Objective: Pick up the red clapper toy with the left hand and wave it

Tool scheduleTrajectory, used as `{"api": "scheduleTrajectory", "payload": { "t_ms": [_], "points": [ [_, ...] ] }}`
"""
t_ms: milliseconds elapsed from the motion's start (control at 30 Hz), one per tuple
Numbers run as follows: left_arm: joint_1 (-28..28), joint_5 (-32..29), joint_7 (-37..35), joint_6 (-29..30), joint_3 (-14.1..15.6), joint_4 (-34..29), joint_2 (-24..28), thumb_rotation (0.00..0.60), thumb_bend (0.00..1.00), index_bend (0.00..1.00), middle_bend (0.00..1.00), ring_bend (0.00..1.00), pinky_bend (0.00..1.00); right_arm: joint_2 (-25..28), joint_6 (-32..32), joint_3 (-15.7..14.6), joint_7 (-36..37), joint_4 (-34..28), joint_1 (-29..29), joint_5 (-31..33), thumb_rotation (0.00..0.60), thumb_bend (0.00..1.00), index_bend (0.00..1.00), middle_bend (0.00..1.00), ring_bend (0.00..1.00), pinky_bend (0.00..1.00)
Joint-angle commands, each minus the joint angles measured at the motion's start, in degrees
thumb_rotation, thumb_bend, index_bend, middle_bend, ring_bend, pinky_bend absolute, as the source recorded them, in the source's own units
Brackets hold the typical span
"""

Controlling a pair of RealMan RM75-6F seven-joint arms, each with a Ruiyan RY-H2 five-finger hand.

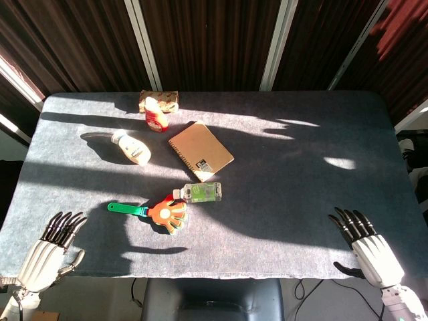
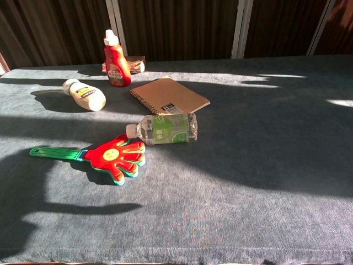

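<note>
Grey cloth covers the table (image 1: 281, 221), lit in patches by sun, with dark slatted panels behind it. At the near left corner the left hand (image 1: 48, 251) hovers palm down, its fingers (image 1: 63, 226) straight and a little spread, holding nothing and touching nothing that shows. At the near right corner the right hand (image 1: 371, 251) is the same, fingers (image 1: 351, 224) stretched and apart, empty. Only the head view shows the hands.

Ahead and to the right of the left fingertips lies the clapper (image 1: 167, 212), flat on the cloth: its green handle (image 1: 127, 208) points toward the left hand's side, its red palm-shaped head toward the table's middle. A bare strip of cloth separates the handle's end from the fingers. Just beyond the clapper's head a clear bottle (image 1: 200, 192) lies on its side, its cap near the head; whether they touch cannot be told. Farther out sit a brown notebook (image 1: 200, 150), a white bottle (image 1: 132, 147) on its side, a red bottle (image 1: 156, 117) standing, and a small packet (image 1: 160, 100) behind it.

Open cloth runs from the right fingers across the whole right half to the far edge; the near edge lies just under both hands
</note>
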Motion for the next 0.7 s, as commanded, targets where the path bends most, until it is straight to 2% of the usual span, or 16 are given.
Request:
{"api": "scheduleTrajectory", "payload": {
  "t_ms": [33,200,300,533,700],
  "points": [
    [-0.24,0.15,-0.83,-0.29,0.17,-0.19,0.02,0.6,0.41,0.02,0.06,0.0,0.0,0.0,0.0,-0.05,0.12,-0.03,0.01,-0.1,0.6,0.08,0.0,0.0,0.0,0.0],
    [-2.19,0.84,-3.17,-2.7,0.31,0.8,-0.81,0.6,0.4,0.04,0.06,0.0,0.0,0.05,0.25,-0.06,0.14,-0.13,-0.14,-0.13,0.6,0.08,0.0,0.0,0.0,0.0],
    [-5.53,0.05,-6.24,-7.98,-0.08,1.25,-1.44,0.6,0.4,0.06,0.05,0.0,0.0,0.05,-0.08,-0.03,0.12,-0.1,-0.06,0.09,0.6,0.08,0.0,0.0,0.0,0.0],
    [-15.48,-5.03,-11.32,-24.15,-3.15,2.67,-3.83,0.6,0.4,0.12,0.03,0.0,0.0,-0.19,-1.44,-0.07,0.04,-0.13,0.51,0.38,0.6,0.08,0.0,0.0,0.0,0.0],
    [-19.96,-7.6,-11.76,-30.69,-4.79,5.07,-7.47,0.6,0.4,0.19,0.03,0.0,0.0,-0.52,-2.71,-0.08,-0.56,-0.23,0.84,1.07,0.6,0.08,0.0,0.0,0.0,0.0]
  ]
}}
